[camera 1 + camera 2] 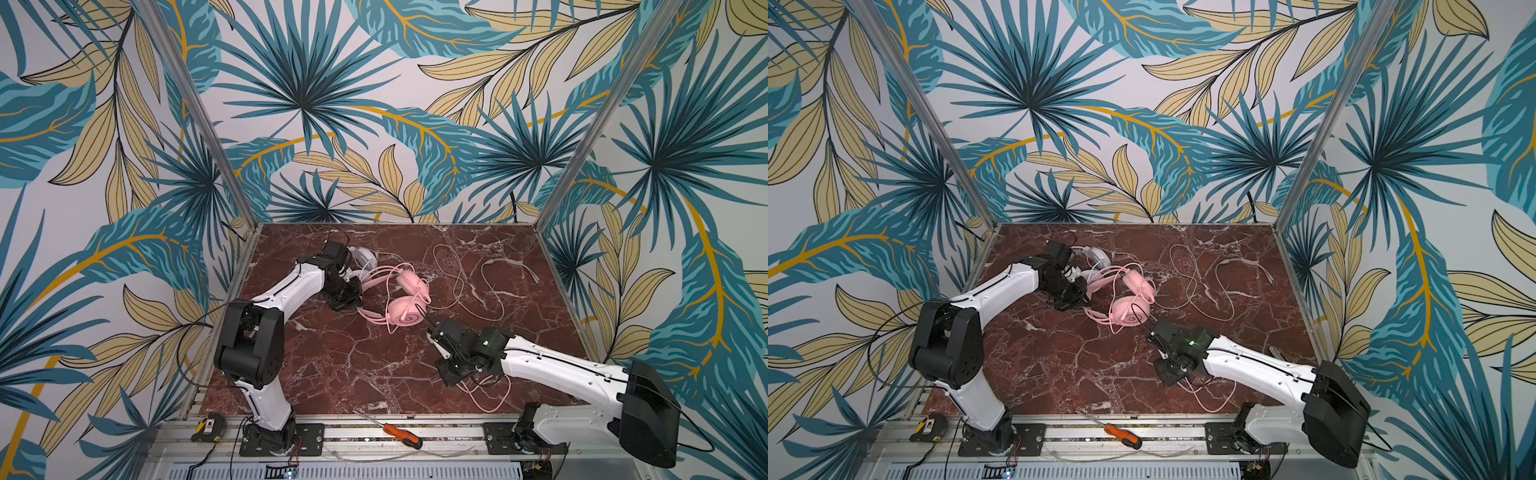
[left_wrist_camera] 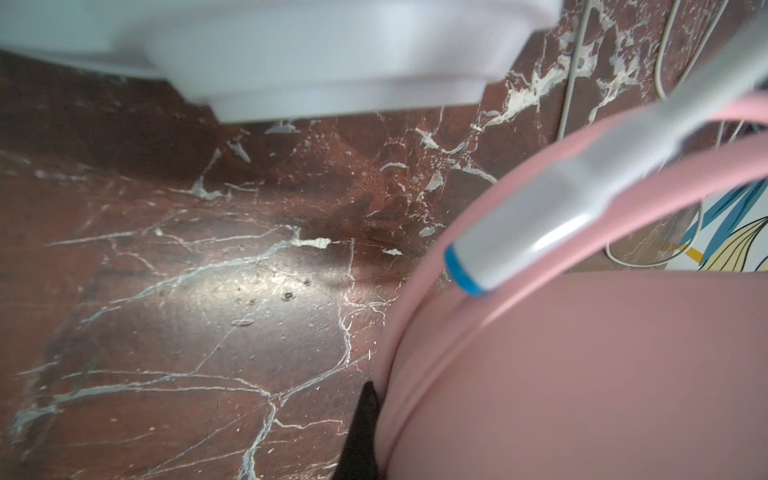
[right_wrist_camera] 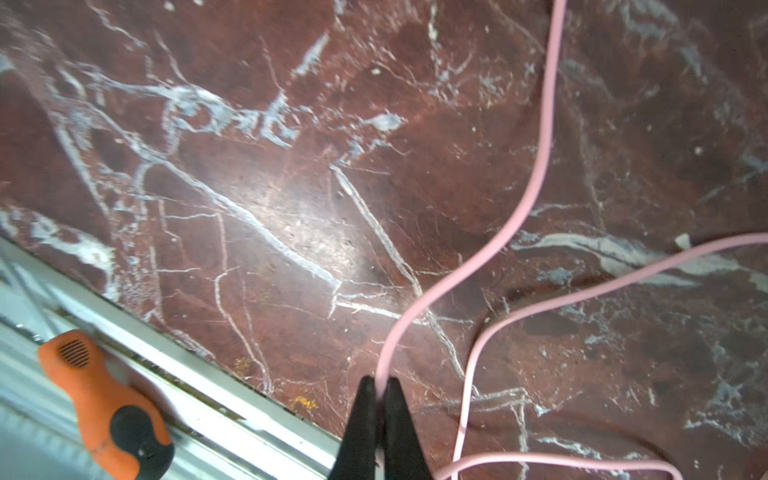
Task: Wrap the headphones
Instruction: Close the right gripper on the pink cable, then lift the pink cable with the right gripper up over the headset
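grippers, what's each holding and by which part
The right gripper pinches the pink cable along a loose stretch over the table; the left gripper grips the pink headset by its headband.

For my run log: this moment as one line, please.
left tool: shut on pink headset | right tool: shut on pink cable

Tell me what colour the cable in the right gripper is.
Pink. The cable shows best in the right wrist view, pinched by the right gripper.
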Tool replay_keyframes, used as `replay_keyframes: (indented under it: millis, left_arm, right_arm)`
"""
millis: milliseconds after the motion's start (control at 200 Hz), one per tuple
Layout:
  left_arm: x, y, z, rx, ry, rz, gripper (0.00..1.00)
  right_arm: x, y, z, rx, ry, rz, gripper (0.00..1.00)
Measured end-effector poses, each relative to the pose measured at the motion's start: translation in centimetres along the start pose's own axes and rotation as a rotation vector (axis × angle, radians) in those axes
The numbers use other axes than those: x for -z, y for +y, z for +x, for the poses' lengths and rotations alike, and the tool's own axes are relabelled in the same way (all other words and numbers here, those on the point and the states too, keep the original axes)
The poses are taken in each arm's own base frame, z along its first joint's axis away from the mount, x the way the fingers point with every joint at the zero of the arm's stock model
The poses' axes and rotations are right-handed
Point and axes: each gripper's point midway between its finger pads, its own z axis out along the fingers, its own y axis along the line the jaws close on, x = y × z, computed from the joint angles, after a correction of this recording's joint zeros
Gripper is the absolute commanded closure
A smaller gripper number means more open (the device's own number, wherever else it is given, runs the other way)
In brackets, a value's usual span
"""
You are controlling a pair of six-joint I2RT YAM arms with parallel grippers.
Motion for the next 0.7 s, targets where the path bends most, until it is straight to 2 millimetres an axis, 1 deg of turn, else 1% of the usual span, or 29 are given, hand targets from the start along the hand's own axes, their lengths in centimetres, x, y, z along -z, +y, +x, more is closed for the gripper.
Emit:
replay_keyframes:
  millis: [240, 381, 531, 701]
  left_arm:
    - [0.3, -0.2, -1.4, 0.045, -0.055, -0.012, 1.00]
    - [0.0, -0.2, -2.4, 0.064, -0.076, -0.020, 1.00]
    - [-0.5, 0.4, -2.6, 0.078, -0.081, -0.042, 1.00]
    - [-0.6, 0.6, -3.4, 0.091, -0.103, -0.066, 1.00]
  right_arm:
    - [2.3, 2.3, -2.0, 0.126, -0.064, -0.106, 1.00]
    - [3.8, 3.3, -3.6, 0.216, -0.097, -0.135, 1.00]
    - [4.9, 3.7, -4.8, 0.310, -0.120, -0.142, 1.00]
    - [6.1, 3.4, -6.7, 0.371, -0.159, -0.153, 1.00]
